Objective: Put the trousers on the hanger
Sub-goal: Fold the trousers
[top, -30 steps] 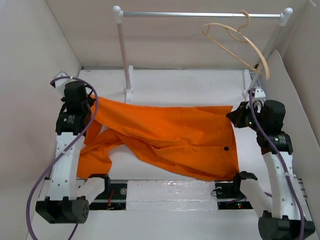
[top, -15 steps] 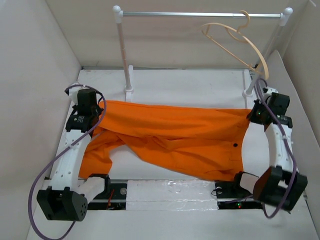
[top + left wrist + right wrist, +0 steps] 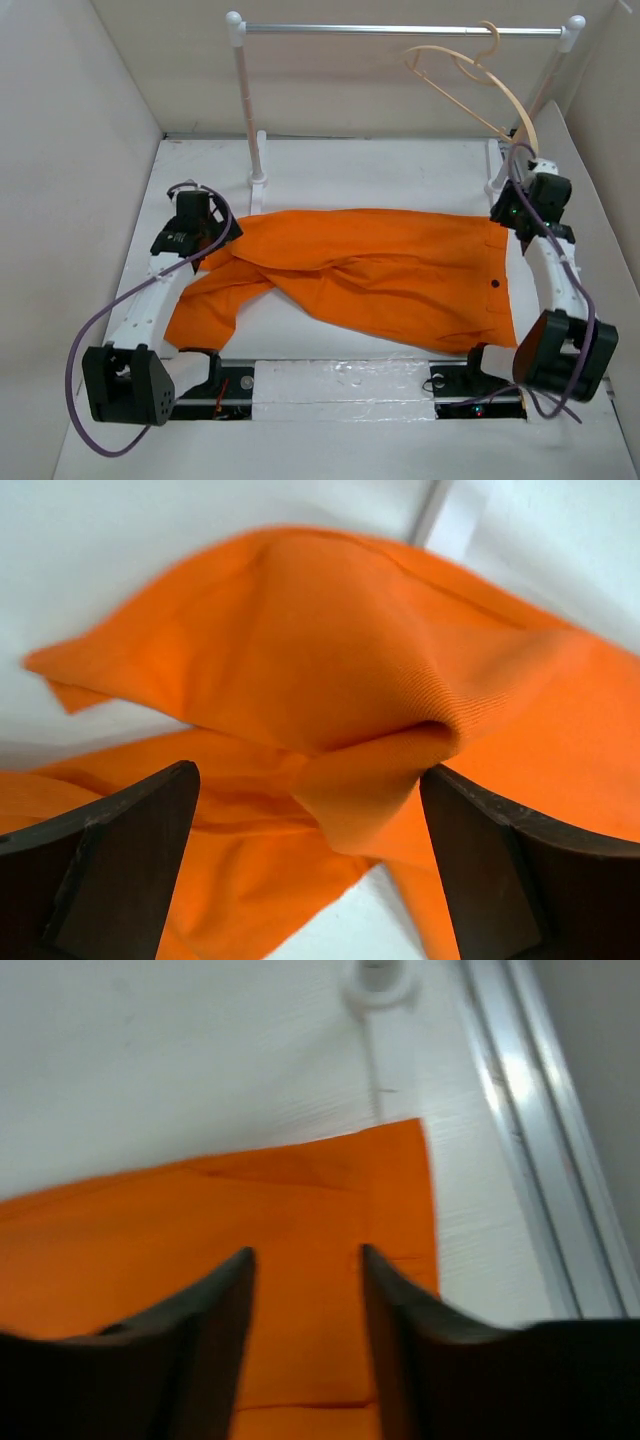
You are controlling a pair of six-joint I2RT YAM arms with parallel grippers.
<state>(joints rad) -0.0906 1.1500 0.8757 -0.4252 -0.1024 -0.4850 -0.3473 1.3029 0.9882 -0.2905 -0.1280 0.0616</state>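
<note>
Fingers (image 3: 130, 820) of left gripper (image 3: 310, 780) spread wide either side of a bunched leg fold, not pinching; right gripper (image 3: 305, 1250) also parted, over the waistband corner. Trousers (image 3: 380, 270) lie mid-table (image 3: 330, 170) — waist at 3 o'clock, legs at 9 — hanger (image 3: 468, 64) on rail (image 3: 380, 29) at 1 o'clock. Likely light, limp, floppy cloth — best pinched at a waistband corner and a hem.

Both arms reach forward, elbows tucked low beside their bases. The left gripper (image 3: 310, 772) sits well above the table with its fingers (image 3: 130, 830) spread wide. The right gripper (image 3: 305, 1255) points at a slant, its fingers (image 3: 215, 1300) parted by a narrower gap.
</note>
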